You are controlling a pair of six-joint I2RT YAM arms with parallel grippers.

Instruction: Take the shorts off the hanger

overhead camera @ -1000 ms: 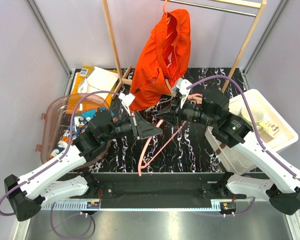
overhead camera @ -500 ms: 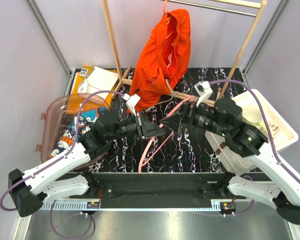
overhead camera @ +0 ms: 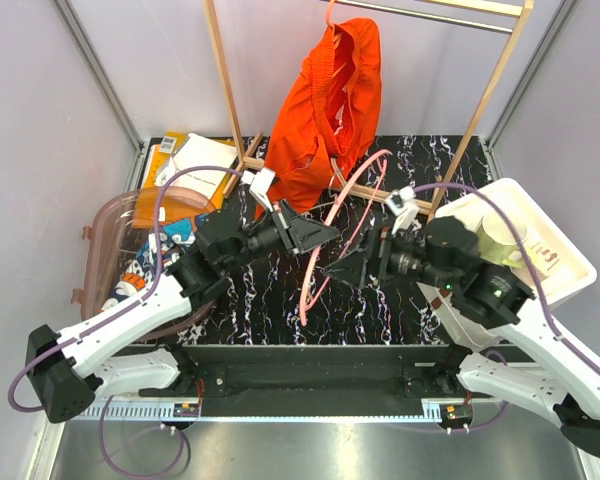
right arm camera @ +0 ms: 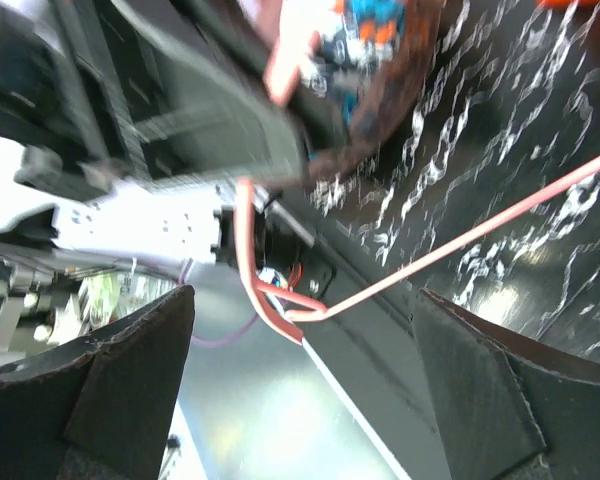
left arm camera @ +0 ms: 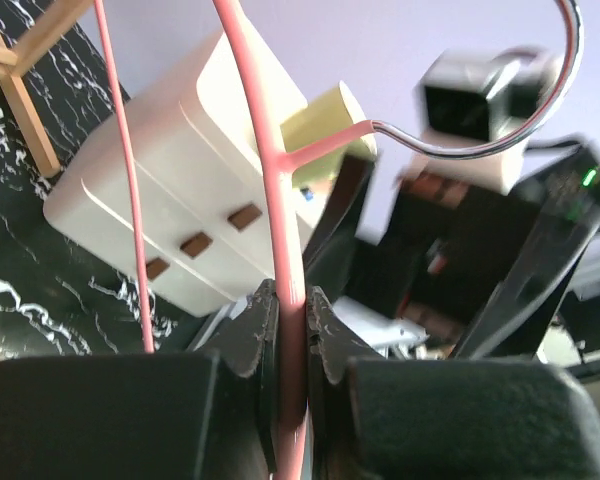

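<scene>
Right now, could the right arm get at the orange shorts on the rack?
Probably yes: the right gripper is open and empty, the orange shorts hang beyond it, though the pink hanger in the left gripper crosses between.

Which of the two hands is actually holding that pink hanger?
The left hand, clamped on the pink hanger; the right hand is open, gripping nothing.

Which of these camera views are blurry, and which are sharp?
Top external: sharp and evenly lit, orange shorts crisp. Left wrist: pink hanger sharp near the fingers, right arm behind blurred. Right wrist: left arm motion-smeared, fingers and pink hanger fairly sharp, with glare on the marbled table.
</scene>
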